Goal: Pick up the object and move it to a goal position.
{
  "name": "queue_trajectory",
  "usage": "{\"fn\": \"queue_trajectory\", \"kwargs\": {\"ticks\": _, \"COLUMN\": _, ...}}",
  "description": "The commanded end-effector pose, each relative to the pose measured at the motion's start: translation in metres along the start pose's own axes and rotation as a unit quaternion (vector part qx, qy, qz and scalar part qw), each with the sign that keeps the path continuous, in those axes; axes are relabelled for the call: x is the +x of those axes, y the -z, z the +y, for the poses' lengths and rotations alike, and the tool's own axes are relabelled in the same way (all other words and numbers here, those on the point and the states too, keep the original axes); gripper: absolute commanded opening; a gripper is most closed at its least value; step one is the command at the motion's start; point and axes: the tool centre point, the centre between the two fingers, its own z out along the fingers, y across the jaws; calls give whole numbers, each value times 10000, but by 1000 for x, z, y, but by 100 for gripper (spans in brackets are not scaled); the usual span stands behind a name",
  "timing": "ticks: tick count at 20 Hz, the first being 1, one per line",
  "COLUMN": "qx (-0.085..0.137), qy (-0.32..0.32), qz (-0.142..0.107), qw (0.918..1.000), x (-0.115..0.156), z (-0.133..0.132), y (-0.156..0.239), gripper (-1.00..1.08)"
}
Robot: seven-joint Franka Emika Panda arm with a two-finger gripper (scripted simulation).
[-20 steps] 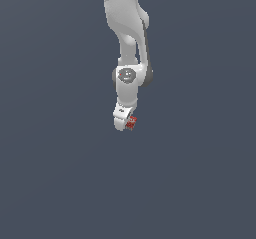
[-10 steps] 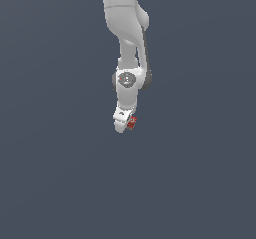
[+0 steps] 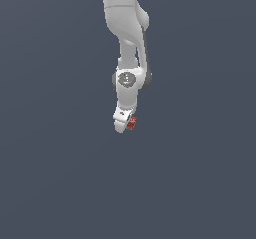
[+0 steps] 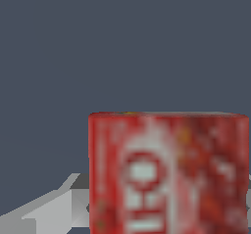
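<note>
Red block [image 4: 169, 174] with whitish markings beside a grey finger [image 4: 49, 211]

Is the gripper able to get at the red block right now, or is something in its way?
Likely yes: the red block already sits at the gripper tip, filling the wrist view, with nothing seen between them. Whether the gripper is clamped on it is unclear.

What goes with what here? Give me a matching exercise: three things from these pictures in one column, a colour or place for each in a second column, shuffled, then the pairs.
Things:
1. arm
2. red block
3. background

Descriptions:
A. plain dark blue-grey all over
B. white, reaching down from the top edge of the exterior view
C. whitish markings on its face, sitting at the tip of the hand

Pairs: 1-B, 2-C, 3-A
</note>
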Motion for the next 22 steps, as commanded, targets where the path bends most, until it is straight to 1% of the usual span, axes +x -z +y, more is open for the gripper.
{"fn": "queue_trajectory", "kwargs": {"ticks": 1, "qx": 1, "qy": 1, "qz": 0, "qw": 10000, "x": 1, "z": 0, "y": 2, "gripper": -100}}
{"fn": "queue_trajectory", "kwargs": {"ticks": 6, "qx": 1, "qy": 3, "qz": -2, "qw": 10000, "x": 7, "z": -1, "y": 17, "gripper": -100}}
{"fn": "queue_trajectory", "kwargs": {"ticks": 11, "qx": 1, "qy": 5, "qz": -3, "qw": 10000, "x": 19, "z": -1, "y": 46, "gripper": -100}}
{"fn": "queue_trajectory", "kwargs": {"ticks": 16, "qx": 4, "qy": 9, "qz": -3, "qw": 10000, "x": 37, "z": -2, "y": 87, "gripper": -100}}
{"fn": "queue_trajectory", "kwargs": {"ticks": 22, "qx": 9, "qy": 14, "qz": 1, "qw": 10000, "x": 64, "z": -3, "y": 148, "gripper": -100}}
